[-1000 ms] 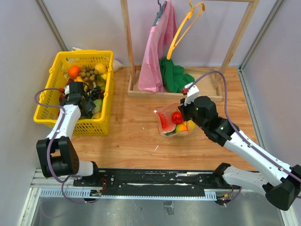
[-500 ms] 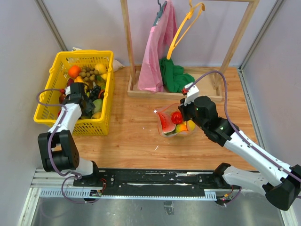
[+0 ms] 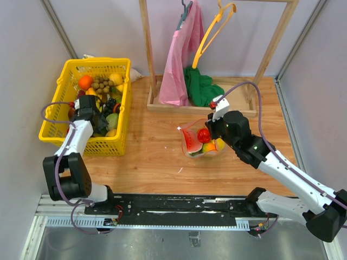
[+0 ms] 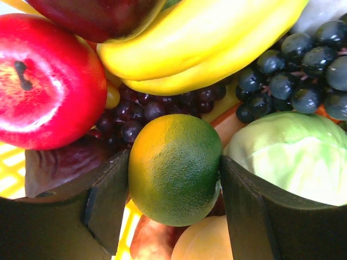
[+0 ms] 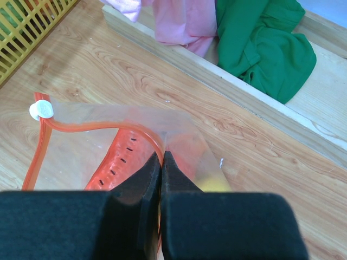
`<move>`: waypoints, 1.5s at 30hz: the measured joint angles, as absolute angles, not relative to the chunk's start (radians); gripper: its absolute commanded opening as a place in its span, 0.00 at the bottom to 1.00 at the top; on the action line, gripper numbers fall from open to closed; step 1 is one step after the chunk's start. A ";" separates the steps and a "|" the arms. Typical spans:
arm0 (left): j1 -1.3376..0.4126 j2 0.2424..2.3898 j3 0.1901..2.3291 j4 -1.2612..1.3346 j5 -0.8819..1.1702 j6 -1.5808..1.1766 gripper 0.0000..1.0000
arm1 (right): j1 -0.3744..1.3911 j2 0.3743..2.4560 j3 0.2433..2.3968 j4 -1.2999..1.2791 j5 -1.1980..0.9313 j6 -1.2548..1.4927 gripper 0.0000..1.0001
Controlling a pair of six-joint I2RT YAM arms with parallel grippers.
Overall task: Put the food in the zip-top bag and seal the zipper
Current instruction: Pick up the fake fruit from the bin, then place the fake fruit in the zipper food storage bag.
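My left gripper (image 3: 98, 120) is down in the yellow basket (image 3: 117, 142). In the left wrist view its fingers (image 4: 108, 200) press both sides of a round green-and-orange fruit (image 4: 176, 168), among a red apple (image 4: 46, 81), bananas (image 4: 206, 38), grapes and a pale green cabbage (image 4: 287, 151). The clear zip-top bag (image 3: 201, 142) lies mid-table and holds a watermelon slice (image 3: 190, 141), a red piece (image 3: 204, 134) and a yellow piece. My right gripper (image 5: 161, 157) is shut on the bag's mouth edge at the red-orange zipper (image 5: 39, 146), holding it up. A white slider (image 5: 41, 110) sits on the strip.
A wooden rack stands at the back, its base (image 3: 238, 108) on the table, with a pink garment (image 3: 181, 59), a green cloth (image 3: 200, 86) and a yellow hanger (image 3: 214, 32). Walls close both sides.
The left arm's elbow has shifted a little while its gripper stays in the basket. The right arm and the bag have not moved.
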State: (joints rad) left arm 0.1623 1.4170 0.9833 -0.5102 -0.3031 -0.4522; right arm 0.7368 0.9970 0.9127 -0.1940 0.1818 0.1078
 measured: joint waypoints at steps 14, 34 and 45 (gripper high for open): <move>0.161 1.185 1.054 -0.525 -0.168 -0.416 0.15 | 0.737 0.995 0.913 -0.194 0.177 0.108 0.01; 0.002 1.062 1.200 -0.538 0.128 -0.367 0.15 | 0.737 0.993 0.913 -0.195 0.175 0.108 0.01; -0.224 1.032 1.195 -0.452 0.262 -0.382 0.15 | 0.737 0.993 0.913 -0.196 0.175 0.108 0.01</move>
State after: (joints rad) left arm -0.2245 1.0321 1.1946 -0.4522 0.2623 -0.3820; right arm 0.7368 0.9932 0.9127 -0.1955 0.1749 0.1081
